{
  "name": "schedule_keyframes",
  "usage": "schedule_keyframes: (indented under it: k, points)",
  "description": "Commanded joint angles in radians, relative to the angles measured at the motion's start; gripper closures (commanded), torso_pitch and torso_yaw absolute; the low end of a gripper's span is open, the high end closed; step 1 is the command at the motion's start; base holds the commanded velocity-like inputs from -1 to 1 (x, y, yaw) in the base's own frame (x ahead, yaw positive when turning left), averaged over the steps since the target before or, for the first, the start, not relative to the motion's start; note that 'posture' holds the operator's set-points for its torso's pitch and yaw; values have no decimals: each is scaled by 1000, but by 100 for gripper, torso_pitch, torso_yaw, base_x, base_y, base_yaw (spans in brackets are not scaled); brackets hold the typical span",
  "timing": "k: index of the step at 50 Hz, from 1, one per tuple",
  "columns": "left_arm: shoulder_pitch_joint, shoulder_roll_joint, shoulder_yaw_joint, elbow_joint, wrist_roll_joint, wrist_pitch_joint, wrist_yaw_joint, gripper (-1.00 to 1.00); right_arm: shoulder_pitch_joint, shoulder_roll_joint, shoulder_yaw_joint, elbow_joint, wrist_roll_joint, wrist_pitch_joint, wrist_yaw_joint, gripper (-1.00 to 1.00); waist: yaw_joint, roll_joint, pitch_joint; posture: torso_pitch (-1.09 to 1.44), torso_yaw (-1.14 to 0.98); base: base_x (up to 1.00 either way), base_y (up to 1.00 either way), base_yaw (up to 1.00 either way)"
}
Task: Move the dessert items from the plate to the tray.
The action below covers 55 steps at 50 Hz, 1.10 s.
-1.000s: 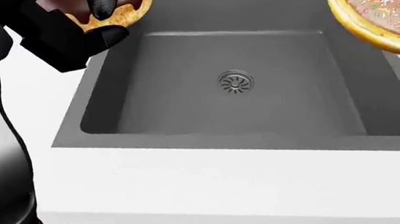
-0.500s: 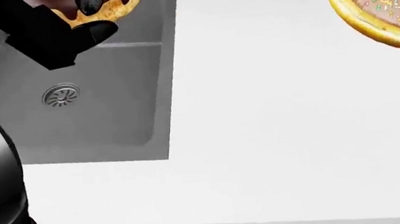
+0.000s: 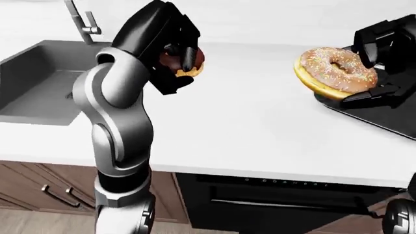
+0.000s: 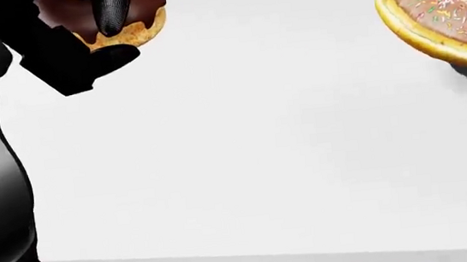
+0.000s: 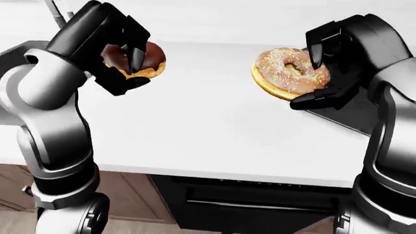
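Observation:
My left hand is raised over the white counter and shut on a chocolate-glazed donut, which also shows at the head view's top left. My right hand is shut on a larger donut with pink icing and sprinkles, held tilted above the counter. Just below and right of that donut lies a flat black tray, partly hidden by the hand. No plate shows in any view.
A grey sink with a faucet sits at the left of the left-eye view. A black oven front and wooden drawers lie under the counter edge.
The camera has swung right: the sink slid left and out of the head view, leaving only counter. Both hands still hold their donuts in the same spots of the picture.

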Motion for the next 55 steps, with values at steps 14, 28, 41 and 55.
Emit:
schedule_keyframes:
  k: [14,28,41,55]
  points:
    - [-45,-7,-8,-54,-3,-31,26,100,-27,-32,-48,-25,-22,-53,-20,100,3,-68,10,0,0,-14,-61,0]
    - [-41,-4,-8,-63,-1,-28,19,100,-33,-32,-51,-36,-13,-9,-9,99,-7,-70,-26,0,0,0,-30,-21]
    - [-60,19,3,-44,-17,-33,19,100,-66,-39,-23,-25,-24,-28,-5,100,10,-78,16,0,0,0,0,-12]
    - [-89,30,7,0,-27,-44,39,100,-85,-22,-4,3,-70,-52,19,100,-30,18,1,0,0,36,23,0]
